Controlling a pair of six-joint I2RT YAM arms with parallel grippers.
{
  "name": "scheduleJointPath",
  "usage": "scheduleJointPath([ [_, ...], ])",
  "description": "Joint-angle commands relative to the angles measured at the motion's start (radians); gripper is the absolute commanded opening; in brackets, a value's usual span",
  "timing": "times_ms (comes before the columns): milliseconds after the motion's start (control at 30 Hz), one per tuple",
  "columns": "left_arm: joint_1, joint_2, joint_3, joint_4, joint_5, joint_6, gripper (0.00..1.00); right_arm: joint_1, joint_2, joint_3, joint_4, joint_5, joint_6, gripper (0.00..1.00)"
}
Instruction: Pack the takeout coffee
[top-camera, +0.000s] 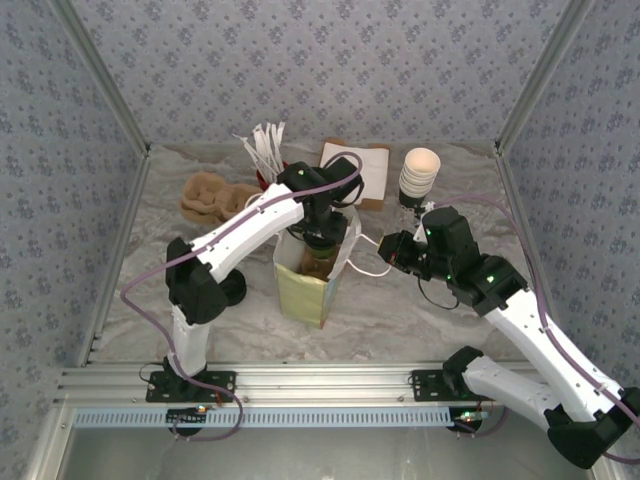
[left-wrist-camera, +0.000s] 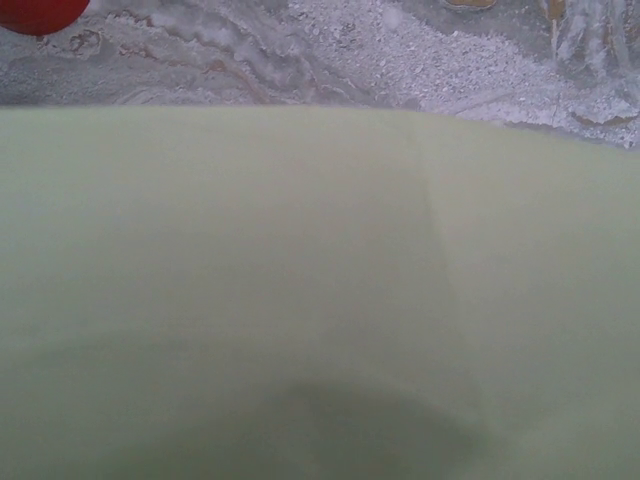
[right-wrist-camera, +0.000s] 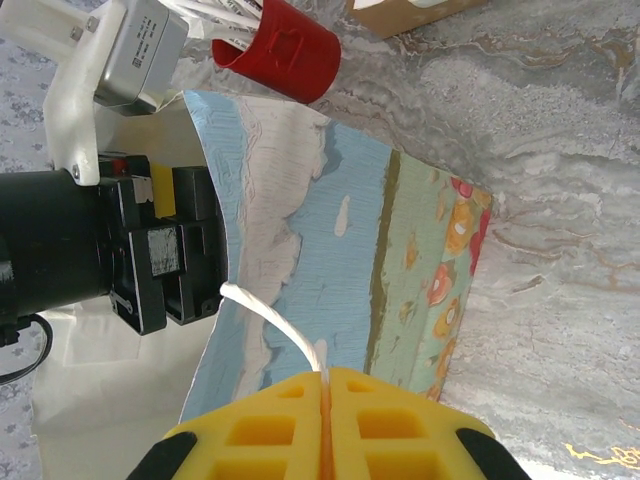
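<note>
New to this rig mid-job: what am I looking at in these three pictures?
Two white robot arms are bolted to a marbled table. The overhead picture shows both: the left gripper reaches into the mouth of an upright paper bag, fingers hidden. A stack of cups stands behind. The other pictures come from wrist cameras. The right one shows the right gripper, yellow pads shut on the bag's white cord handle. The left one faces the bag's pale wall.
</note>
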Motion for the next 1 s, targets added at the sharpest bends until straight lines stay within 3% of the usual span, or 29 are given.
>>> scheduleJointPath([
  [0, -0.001, 0.023, 0.001, 0.004, 0.008, 0.014, 0.47, -0.007, 0.004, -0.001, 0.013, -0.008, -0.023, 0.1],
  [967, 0.008, 0.078, -0.078, 0.018, 0.076, -0.011, 0.47, -0.013, 0.047, 0.019, 0.041, -0.003, -0.049, 0.1],
])
